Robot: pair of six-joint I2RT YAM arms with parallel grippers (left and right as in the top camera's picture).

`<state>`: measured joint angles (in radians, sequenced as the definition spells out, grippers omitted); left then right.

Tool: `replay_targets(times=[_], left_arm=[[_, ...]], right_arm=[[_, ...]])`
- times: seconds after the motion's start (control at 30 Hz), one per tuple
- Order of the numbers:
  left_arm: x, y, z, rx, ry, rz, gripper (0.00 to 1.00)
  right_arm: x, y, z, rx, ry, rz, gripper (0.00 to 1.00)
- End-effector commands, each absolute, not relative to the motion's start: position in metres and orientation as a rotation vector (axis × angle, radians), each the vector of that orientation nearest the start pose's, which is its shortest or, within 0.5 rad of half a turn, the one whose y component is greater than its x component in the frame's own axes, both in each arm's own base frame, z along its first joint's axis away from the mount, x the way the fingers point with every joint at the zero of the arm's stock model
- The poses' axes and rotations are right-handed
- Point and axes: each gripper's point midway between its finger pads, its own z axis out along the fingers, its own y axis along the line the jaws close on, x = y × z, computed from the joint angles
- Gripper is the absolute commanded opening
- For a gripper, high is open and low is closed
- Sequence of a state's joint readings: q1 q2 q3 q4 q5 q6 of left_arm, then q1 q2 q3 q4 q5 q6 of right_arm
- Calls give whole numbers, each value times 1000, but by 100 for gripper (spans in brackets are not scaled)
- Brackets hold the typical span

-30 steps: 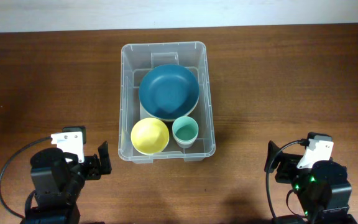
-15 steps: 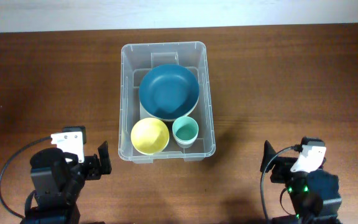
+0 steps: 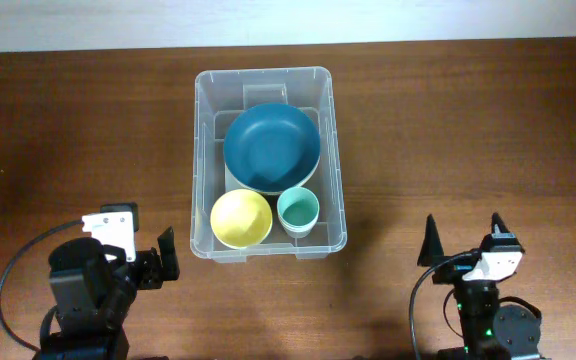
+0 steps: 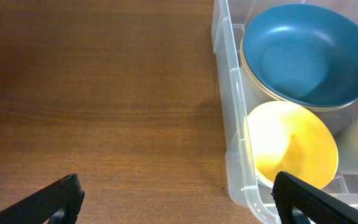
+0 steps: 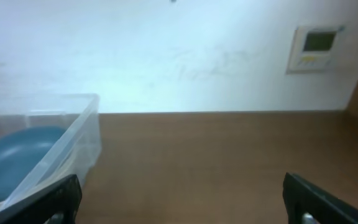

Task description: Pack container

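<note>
At the near left of the wooden table (image 3: 468,120), the left gripper (image 4: 179,204) hangs with its two dark fingers spread wide apart and nothing between them. From overhead it sits just off the near left corner of the container (image 3: 263,72), close to that corner but apart from it. In the left wrist view the container's clear left wall runs up the picture right of centre, with bare wood filling the left half. The container stands in the middle of the table towards the far edge, long side running near to far. A large blue bowl (image 3: 271,148) fills its far part. A yellow bowl (image 3: 241,217) sits in the near left corner and a small teal cup (image 3: 297,210) just beside it in the near right corner. At the near right, the right gripper (image 3: 463,240) is also spread open and empty, its fingers pointing towards the far side, well apart from the container. Its wrist camera looks level across the table: the container's corner and the blue bowl show at the left edge, and a pale wall with a small white panel (image 5: 316,46) lies beyond.
</note>
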<state>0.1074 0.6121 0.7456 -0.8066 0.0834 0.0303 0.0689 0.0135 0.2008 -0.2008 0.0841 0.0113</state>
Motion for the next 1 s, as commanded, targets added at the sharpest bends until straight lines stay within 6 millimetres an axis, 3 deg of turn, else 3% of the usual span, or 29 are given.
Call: replay_targets(times=[0.0,0.13,0.27,0.43,0.97], left_arm=[[230,8,203,-44,2239,-41,99],[230,8,203,-44,2239,-41,99],[230,8,203,-44,2239,-41,99],[230,8,203,-44,2239,-41,100],[230,8,203,-44,2239,-41,99]], right_arm=[[238,-5,204,-10,1569,-80,99],[246,-3,194,-45,1491,-97,99],[246,0,184,-66,1532,-96,99],[246,0,156,-76,1647,-97,99],[246,-5,157,-56,1645,-114,99]])
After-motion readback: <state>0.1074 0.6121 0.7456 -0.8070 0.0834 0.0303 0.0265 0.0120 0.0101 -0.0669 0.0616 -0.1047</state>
